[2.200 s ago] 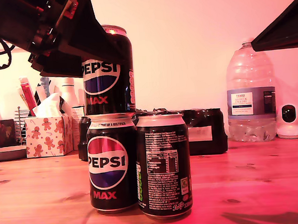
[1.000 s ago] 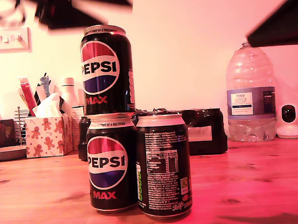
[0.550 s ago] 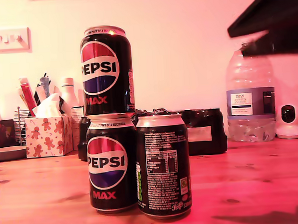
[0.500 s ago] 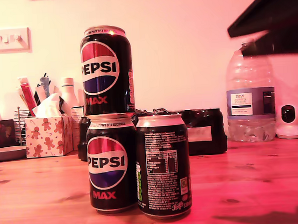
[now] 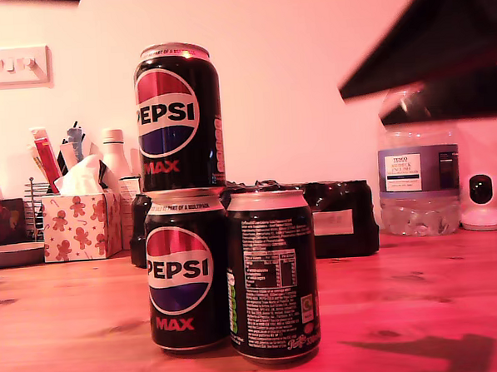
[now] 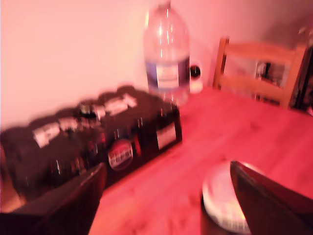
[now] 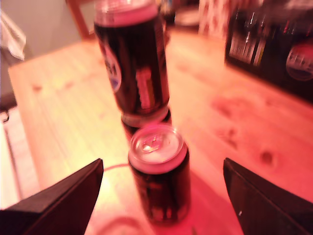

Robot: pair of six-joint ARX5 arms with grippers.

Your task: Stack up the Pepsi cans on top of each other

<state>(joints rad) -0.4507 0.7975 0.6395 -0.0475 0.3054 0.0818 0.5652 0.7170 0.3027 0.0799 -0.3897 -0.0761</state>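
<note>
Wooden table (image 5: pixel 420 285) before a pale wall (image 5: pixel 309 74), with water bottle (image 5: pixel 419 181), multipack (image 5: pixel 342 219) and tissue box (image 5: pixel 81 225) at the back. Top can (image 5: pixel 179 116) stands on bottom can (image 5: pixel 187 271); third can (image 5: pixel 272 274) touches alongside. My second gripper (image 7: pixel 161 196), jaws wide, hovers above the third can. My first gripper (image 6: pixel 166 196), jaws wide, sits over a can rim. A dark arm (image 5: pixel 429 51) reaches lower than 0.5 s earlier.

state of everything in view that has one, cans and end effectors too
top Pepsi can: upright, stacked on the bottom can
bottom Pepsi can: upright on the table
third Pepsi can: upright on the table, not yet stacked
water bottle: upright
my first end effector: open, empty
my second end effector: open, empty, over the third can
</note>
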